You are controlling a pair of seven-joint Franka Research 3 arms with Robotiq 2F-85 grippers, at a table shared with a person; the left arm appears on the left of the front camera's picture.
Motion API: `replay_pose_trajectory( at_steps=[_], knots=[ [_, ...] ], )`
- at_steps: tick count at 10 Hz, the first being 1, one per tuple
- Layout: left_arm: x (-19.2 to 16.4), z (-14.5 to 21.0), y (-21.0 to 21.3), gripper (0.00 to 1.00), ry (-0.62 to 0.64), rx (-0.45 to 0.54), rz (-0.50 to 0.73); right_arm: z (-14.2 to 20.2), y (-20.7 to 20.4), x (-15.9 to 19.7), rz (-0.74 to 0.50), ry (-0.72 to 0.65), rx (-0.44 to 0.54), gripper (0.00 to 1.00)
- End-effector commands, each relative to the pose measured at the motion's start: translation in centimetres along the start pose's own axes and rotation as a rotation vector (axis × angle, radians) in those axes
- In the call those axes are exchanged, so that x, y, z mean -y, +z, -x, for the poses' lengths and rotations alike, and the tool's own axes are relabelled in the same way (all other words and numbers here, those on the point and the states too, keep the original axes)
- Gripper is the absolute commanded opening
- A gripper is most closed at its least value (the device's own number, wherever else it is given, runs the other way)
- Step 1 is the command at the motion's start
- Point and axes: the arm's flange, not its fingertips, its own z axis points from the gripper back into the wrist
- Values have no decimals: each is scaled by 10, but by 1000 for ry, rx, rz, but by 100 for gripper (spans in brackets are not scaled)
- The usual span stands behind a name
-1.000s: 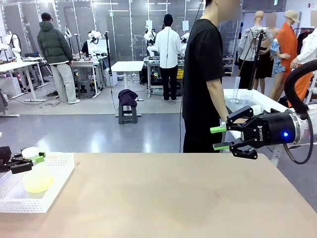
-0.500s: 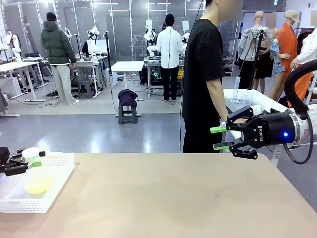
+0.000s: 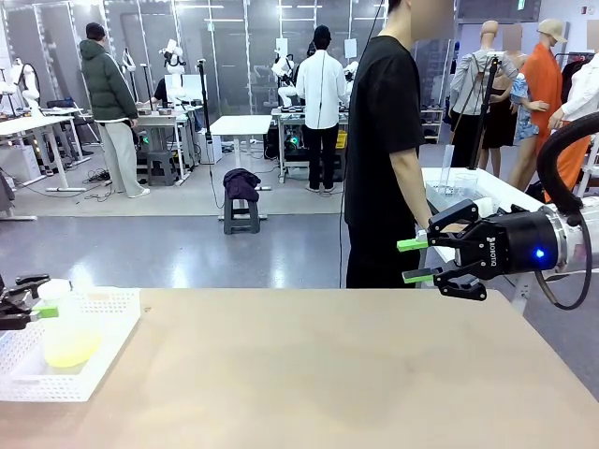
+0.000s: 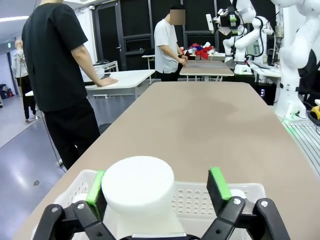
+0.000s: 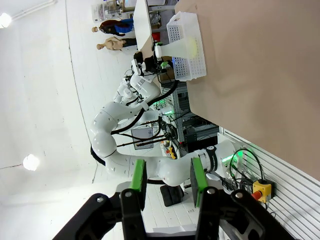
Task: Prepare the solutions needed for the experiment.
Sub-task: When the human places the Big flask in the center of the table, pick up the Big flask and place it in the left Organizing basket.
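Front view, lower left of the frame: a white perforated basket (image 3: 94, 360) sits on the tan table (image 3: 328, 374), holding a clear flask (image 3: 67, 339) with a white stopper (image 3: 54, 288) on its neck and the solutions (image 3: 68, 350), a shallow pale yellow-green layer, in its base. The left gripper (image 3: 21, 301) stands at the far left edge at stopper height, jaws spread wide, one green pad just beside the stopper, nothing clamped. Right of the frame, at mid height: the right gripper (image 3: 413, 260) hangs above and beyond the table's far right corner, pointing toward picture left, jaws partly apart with nothing between the green pads. Behind it stands a person in a black shirt (image 3: 384, 140) at the far side of the table. Left wrist view, bottom of the frame: the stopper (image 4: 138, 187) sits between the green fingers (image 4: 219, 183), one pad close at its left side, the other well clear on the right; the basket rim (image 4: 200, 200) lies just behind, the table stretching away to the top. Right wrist view, upper middle of the frame: the basket (image 5: 187, 45) and flask (image 5: 182, 47) appear sideways on the table, with the left gripper (image 5: 148, 54) beside the stopper.
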Motion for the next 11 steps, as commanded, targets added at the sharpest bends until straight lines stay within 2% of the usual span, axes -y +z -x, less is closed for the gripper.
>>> replay_pose_trajectory(
  at_steps=[1, 6, 11],
  knots=[
    [13, -16, 14, 100, 26, -38, -15, 0, 0, -1, -13, -9, 0, 46],
    [22, -42, 36, 100, -30, -48, -67, 0, 0, -1, -13, -9, 0, 46],
    [31, -59, 40, 100, -91, 19, -94, 0, 0, -1, -13, -9, 0, 46]
  ],
)
